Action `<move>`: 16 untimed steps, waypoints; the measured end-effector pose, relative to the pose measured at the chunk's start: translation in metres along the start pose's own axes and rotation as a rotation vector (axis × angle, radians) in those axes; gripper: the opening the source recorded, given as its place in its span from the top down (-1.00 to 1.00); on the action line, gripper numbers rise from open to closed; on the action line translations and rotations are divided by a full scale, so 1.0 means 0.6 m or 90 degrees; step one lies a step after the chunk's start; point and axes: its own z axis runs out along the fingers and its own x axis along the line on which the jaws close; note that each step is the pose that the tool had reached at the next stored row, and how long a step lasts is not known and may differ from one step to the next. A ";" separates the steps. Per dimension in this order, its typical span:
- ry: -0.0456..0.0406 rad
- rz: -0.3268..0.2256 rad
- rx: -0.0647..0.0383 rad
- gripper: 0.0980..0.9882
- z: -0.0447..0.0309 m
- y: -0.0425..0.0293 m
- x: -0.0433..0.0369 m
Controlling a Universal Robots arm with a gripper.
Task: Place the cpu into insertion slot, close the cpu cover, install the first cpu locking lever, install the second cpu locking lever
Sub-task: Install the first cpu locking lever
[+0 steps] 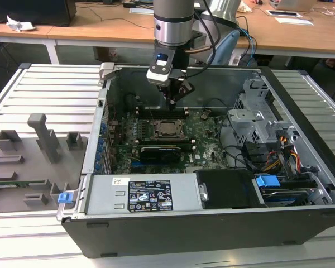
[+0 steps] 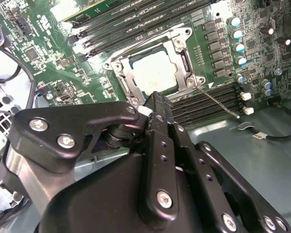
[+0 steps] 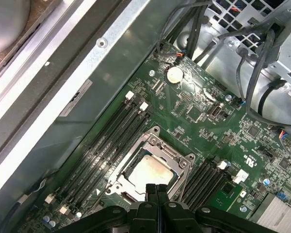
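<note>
Your case (image 1: 156,234) lies open on the slatted bench (image 1: 44,84), with the green motherboard (image 1: 209,145) flat inside it. The arm comes straight down into the case. The tool (image 1: 173,97) hangs over the board, just off the far side of the insertion slot (image 1: 156,124) in the exterior view.

The tool's fingers are pressed together and nothing is in them; you can see that in both wrist views (image 2: 155,99) (image 3: 156,188).

The cpu (image 2: 155,73) sits in the slot with its pale metal face up. The cpu cover (image 2: 125,83) is framing it, and it looks down flat. The closed fingertips sit right at the slot's edge, beside the cpu and not over its centre. I can't tell if they're touching the frame.

One thin wire lever (image 2: 218,103) sticks out from a slot corner, angled across the black memory slots (image 2: 136,19). The tool is apart from it.
</note>
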 end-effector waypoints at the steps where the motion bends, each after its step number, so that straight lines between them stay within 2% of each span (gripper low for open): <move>1: 0.0001 -0.002 0.000 0.98 0.000 0.000 0.000; 16: 0.0014 -0.044 -0.002 0.98 0.000 0.000 0.000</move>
